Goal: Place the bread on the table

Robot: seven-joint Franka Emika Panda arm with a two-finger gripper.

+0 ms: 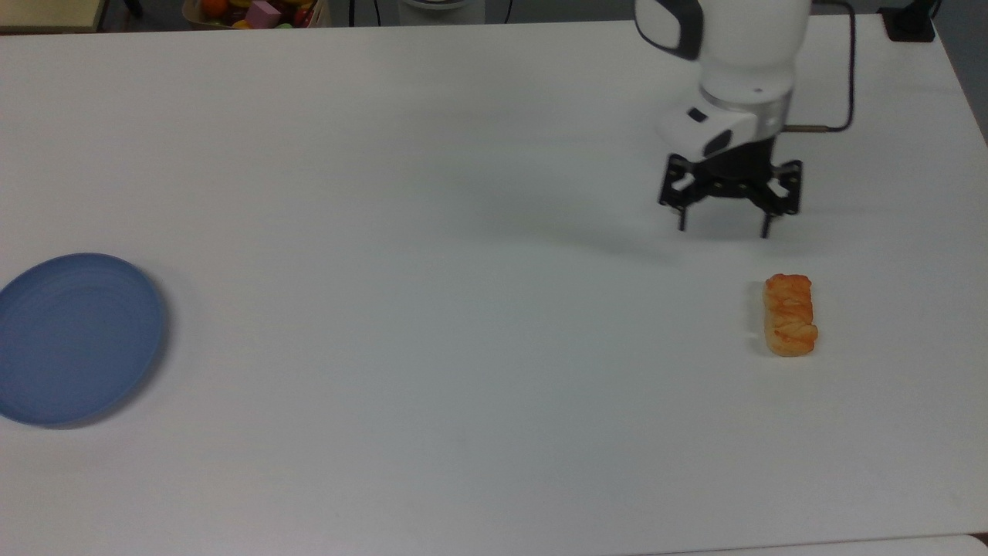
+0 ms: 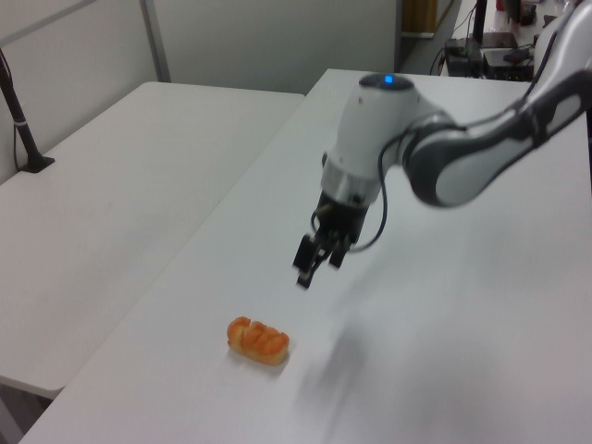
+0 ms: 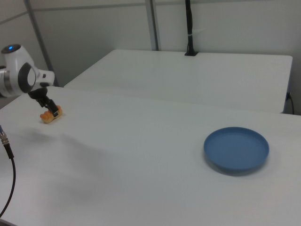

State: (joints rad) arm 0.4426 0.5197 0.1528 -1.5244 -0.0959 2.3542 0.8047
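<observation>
The bread (image 1: 789, 314), a small golden-brown braided loaf, lies flat on the white table (image 1: 463, 309) near the top view's right side. It rests on its own with nothing touching it. My gripper (image 1: 724, 229) hangs open above the table, up-view and slightly left of the bread in the top view, with nothing between its fingers. In the left view the bread (image 2: 258, 339) sits near the table's front corner, and the gripper (image 2: 308, 273) is raised above and to the right of it. In the right view the gripper (image 3: 51, 108) overlaps the bread (image 3: 47, 117).
A round blue plate (image 1: 73, 338) sits at the top view's far left, far from the bread; the right view shows the plate (image 3: 236, 149) too. A second white table (image 2: 139, 185) stands alongside. A black cable (image 1: 851, 77) loops from the wrist.
</observation>
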